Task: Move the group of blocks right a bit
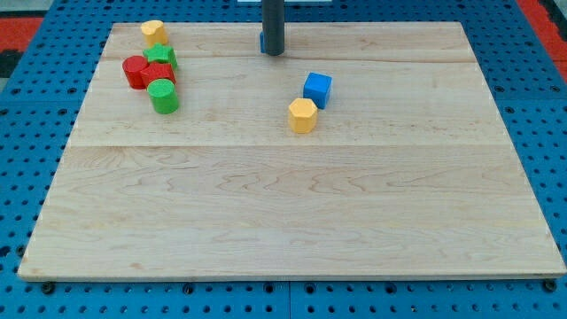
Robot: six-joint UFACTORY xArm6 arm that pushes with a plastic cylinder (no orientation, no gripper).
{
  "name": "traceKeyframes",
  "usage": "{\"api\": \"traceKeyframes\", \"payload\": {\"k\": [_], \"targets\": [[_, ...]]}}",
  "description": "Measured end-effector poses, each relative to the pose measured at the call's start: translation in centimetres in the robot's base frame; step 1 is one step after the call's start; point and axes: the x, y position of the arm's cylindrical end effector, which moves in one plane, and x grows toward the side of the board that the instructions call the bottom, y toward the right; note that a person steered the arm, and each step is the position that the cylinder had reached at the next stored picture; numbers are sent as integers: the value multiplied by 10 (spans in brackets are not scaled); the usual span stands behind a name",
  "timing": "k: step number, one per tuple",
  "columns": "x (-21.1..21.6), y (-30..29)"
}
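A group of blocks sits at the view's upper left: a yellow block (153, 32) on top, a green block (162, 58) below it, a red cylinder (135, 71) and a red block (159, 74) side by side, and a green cylinder (163, 96) lowest. A blue cube (317, 89) and a yellow hexagonal block (302, 115) touch near the board's middle top. My tip (273, 51) is at the top centre, well right of the group and up-left of the blue cube. A sliver of blue block (262, 42) shows behind the rod's left side.
The wooden board (292, 204) lies on a blue pegboard surface (18, 204). A red area shows at the view's top corners.
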Motion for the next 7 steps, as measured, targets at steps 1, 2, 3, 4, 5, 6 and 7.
{"api": "traceKeyframes", "payload": {"k": [1,2,3,4,5,6,7], "targets": [[17,4],[121,-2],[174,-69],[229,-162],[203,-286],[178,-288],[140,-284]]}}
